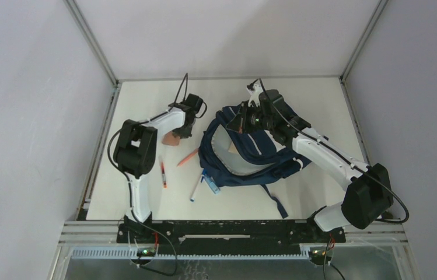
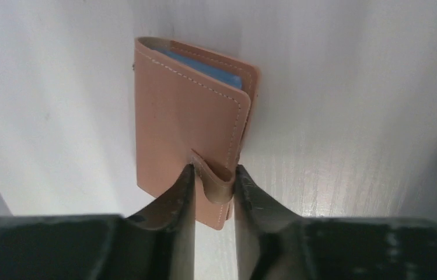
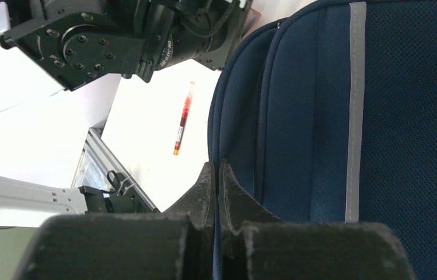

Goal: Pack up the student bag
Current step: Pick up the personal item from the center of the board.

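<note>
The student bag (image 1: 251,153) lies on the white table (image 1: 321,105), right of its middle, navy blue and crumpled, its top mouth gaping toward the near left. One dark strap trails off its near edge toward the arm bases. In the right wrist view a pale grey stripe (image 3: 354,111) runs down the mesh fabric; no brand mark can be read on it.

At the bag's far rim the right gripper (image 3: 217,175) is clenched on a fold of the blue fabric.

Left of the bag lie an orange pencil (image 1: 187,157), then a red pen (image 3: 183,118) whose dark printed band is too small to read. A white-and-blue pen (image 1: 195,189) lies just off the bag's near-left corner.

Farther left of the bag, the left gripper (image 2: 213,175) pinches the strap tab of a tan stitched wallet (image 2: 186,128), a blue card (image 2: 204,64) showing inside it.
</note>
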You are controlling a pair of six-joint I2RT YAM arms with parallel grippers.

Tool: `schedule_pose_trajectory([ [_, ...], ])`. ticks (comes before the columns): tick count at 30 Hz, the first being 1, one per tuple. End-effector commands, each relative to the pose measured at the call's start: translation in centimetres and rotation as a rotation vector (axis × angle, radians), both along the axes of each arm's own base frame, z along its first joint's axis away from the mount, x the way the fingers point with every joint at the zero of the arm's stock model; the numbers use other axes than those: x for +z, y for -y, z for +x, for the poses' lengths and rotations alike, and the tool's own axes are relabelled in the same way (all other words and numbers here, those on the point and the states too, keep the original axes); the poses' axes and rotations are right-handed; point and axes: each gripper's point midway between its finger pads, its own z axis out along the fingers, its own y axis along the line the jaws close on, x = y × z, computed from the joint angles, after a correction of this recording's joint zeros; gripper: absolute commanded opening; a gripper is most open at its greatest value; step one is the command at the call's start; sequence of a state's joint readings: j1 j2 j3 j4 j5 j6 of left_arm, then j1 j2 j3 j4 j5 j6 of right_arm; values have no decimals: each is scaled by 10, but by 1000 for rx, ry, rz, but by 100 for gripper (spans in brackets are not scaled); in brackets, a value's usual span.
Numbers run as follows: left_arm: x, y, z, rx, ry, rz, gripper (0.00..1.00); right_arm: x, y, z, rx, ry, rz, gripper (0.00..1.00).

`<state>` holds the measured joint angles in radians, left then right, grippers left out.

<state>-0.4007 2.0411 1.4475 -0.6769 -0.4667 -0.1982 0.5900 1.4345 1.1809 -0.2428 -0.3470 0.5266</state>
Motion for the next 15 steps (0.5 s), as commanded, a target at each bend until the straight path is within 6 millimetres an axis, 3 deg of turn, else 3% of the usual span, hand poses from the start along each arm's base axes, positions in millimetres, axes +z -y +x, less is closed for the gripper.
schedule_pose_trajectory([
  [1,-5,6,2,-2,-35,-55,11,58,-16,-3,54,118,135,0],
  [2,-1,6,3,4,-27,-61,2,57,-16,-3,54,115,134,0],
  [5,21,7,6,8,24,-84,0,54,-16,-2,56,106,130,0],
  [11,106,9,0,7,205,-191,0,53,-12,2,41,106,128,0],
  [13,135,22,-9,-28,260,-301,0,54,-9,5,36,110,128,0],
  [15,160,47,-20,-85,313,-481,0,54,-5,7,27,108,127,0],
])
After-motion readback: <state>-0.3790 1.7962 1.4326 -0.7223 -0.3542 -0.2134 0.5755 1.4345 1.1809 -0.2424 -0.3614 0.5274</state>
